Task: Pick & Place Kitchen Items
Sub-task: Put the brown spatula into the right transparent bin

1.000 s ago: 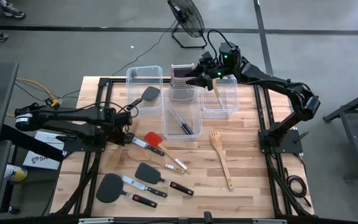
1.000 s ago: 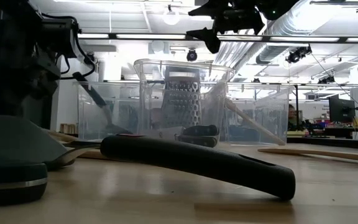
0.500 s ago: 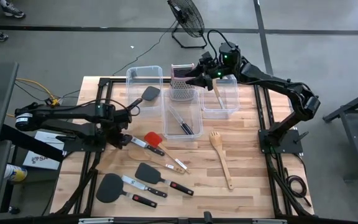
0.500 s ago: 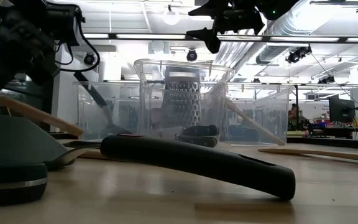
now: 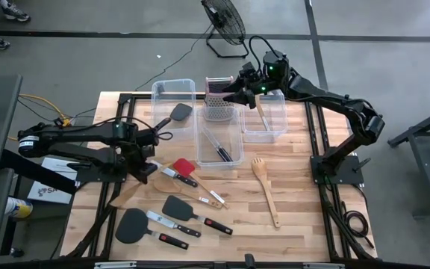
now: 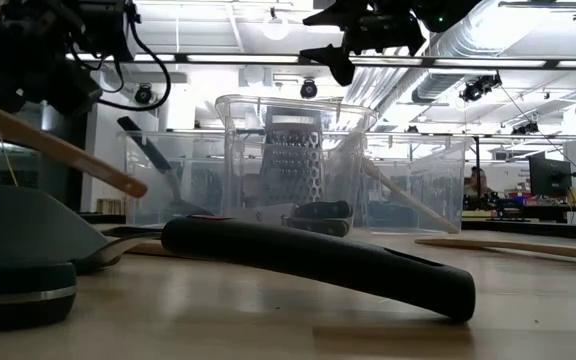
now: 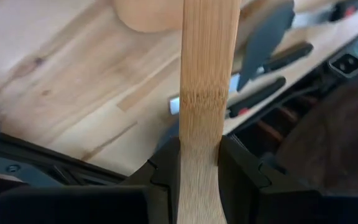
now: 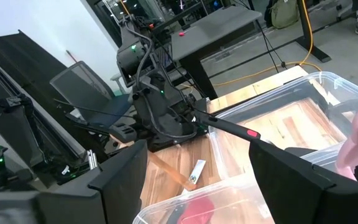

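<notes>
My left gripper (image 5: 145, 171) is at the table's left, shut on a pale wooden spoon (image 5: 128, 194) that slants in the air. My right gripper (image 5: 230, 93) stands open high over the far bins, holding nothing; it also shows in the low view (image 6: 343, 45). Lying on the table are a red spatula (image 5: 184, 167), two black spatulas (image 5: 178, 207) (image 5: 132, 225), black-handled knives (image 5: 216, 224) and a wooden fork (image 5: 266, 187). The left bin (image 5: 163, 90) holds a black spatula (image 5: 179, 113), its handle end up against the bin's wall. My left gripper pinches the spoon's flat handle (image 7: 199, 146) between its two fingers (image 7: 166, 171), nearer the bowl (image 7: 148, 12) than the free end. The fingers slant down toward the table, and the handle runs across them. The spoon is tilted, its lower end (image 6: 140, 187) clear of the table.
Three clear bins stand in the far middle: the middle one (image 5: 202, 153) holds knives, the right one (image 5: 281, 119) a wooden utensil. A steel box grater (image 5: 216, 106) stands between them. Black frame rails run along the table's left and right sides.
My left gripper has risen and rolled at the wrist, taking the wooden spoon up off the table. The spoon now slants in the air, higher than half a second ago. My right arm has kept still.
</notes>
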